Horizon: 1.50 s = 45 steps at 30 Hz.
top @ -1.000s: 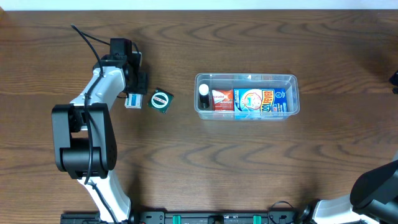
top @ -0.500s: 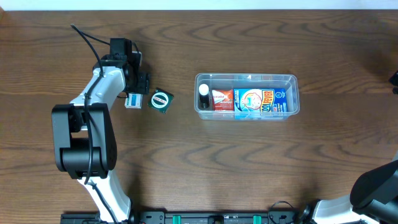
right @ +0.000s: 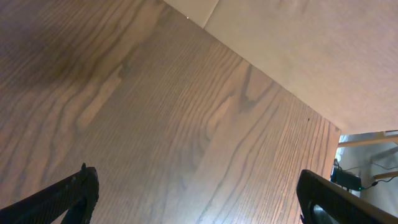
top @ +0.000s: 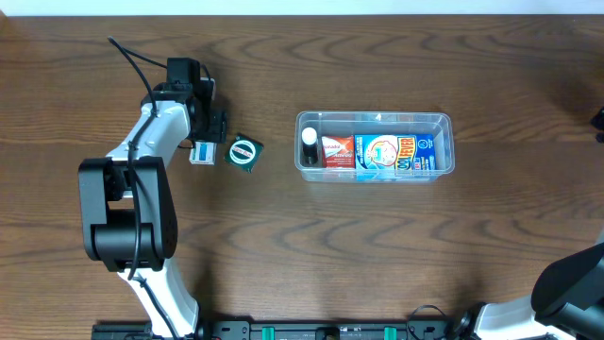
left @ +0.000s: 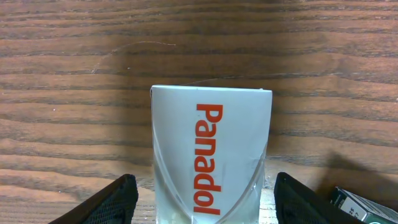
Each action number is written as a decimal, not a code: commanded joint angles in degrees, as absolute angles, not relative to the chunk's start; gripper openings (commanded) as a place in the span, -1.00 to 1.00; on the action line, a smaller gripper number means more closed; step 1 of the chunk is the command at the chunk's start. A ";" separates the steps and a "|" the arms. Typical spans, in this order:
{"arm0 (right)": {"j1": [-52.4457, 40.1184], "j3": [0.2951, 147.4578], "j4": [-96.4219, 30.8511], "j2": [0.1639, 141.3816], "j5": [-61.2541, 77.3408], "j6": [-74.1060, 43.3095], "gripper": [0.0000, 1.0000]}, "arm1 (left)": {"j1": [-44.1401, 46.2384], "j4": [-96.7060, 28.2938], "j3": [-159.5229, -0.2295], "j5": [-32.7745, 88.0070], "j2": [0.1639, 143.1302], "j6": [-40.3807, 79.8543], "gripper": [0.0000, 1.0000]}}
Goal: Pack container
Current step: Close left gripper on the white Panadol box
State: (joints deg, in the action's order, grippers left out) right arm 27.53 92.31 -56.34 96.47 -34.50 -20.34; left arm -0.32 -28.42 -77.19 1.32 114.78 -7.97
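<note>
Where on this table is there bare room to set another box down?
Bare wood between the green box and the container, and the wide strip of table nearer the robot. Crowded around the left gripper, Panadol box and green box; the container looks full.

"Panadol" shows in the left wrist view, in orange-red letters running lengthwise down the top face of the white box (left: 211, 162) lying on the tabletop (left: 74, 93). From overhead, the orange and blue packs (top: 385, 154) inside the container (top: 375, 117) carry bold printing, but it's too small to read. The round emblem on the green pack (top: 244, 152) is just as illegible.
</note>
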 commanded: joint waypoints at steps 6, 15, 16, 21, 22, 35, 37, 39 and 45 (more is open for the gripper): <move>27.79 92.99 -56.40 95.66 -35.46 -20.10 0.99 | -0.73 -28.32 -76.69 1.54 115.74 -8.32 0.40; 27.79 92.99 -56.40 95.68 -35.46 -20.10 0.98 | -0.73 -27.31 -76.34 1.52 115.74 -6.81 0.52; 27.79 92.99 -56.40 95.66 -35.46 -20.08 0.99 | -0.73 -27.09 -76.27 1.54 115.74 -6.81 0.52; 27.79 92.99 -56.40 95.66 -35.46 -20.10 0.98 | -0.73 -26.59 -76.18 1.52 115.74 -6.83 0.52; 27.79 92.99 -56.40 95.66 -35.46 -20.10 0.98 | -0.73 -26.59 -76.18 1.52 115.74 -6.83 0.52; 27.79 92.99 -56.40 95.68 -35.46 -20.10 0.99 | -0.73 -26.44 -76.18 1.52 117.78 -6.81 0.48; 27.79 92.99 -56.40 95.66 -35.46 -20.10 0.98 | -0.73 -26.41 -76.18 1.52 117.78 -6.81 0.33; 27.79 92.99 -56.40 95.68 -35.46 -20.08 0.98 | -0.73 -26.41 -76.18 1.50 117.78 -6.83 0.18; 27.79 92.99 -56.40 95.66 -35.46 -20.10 0.99 | -0.73 -26.37 -76.20 1.50 117.75 -6.81 0.08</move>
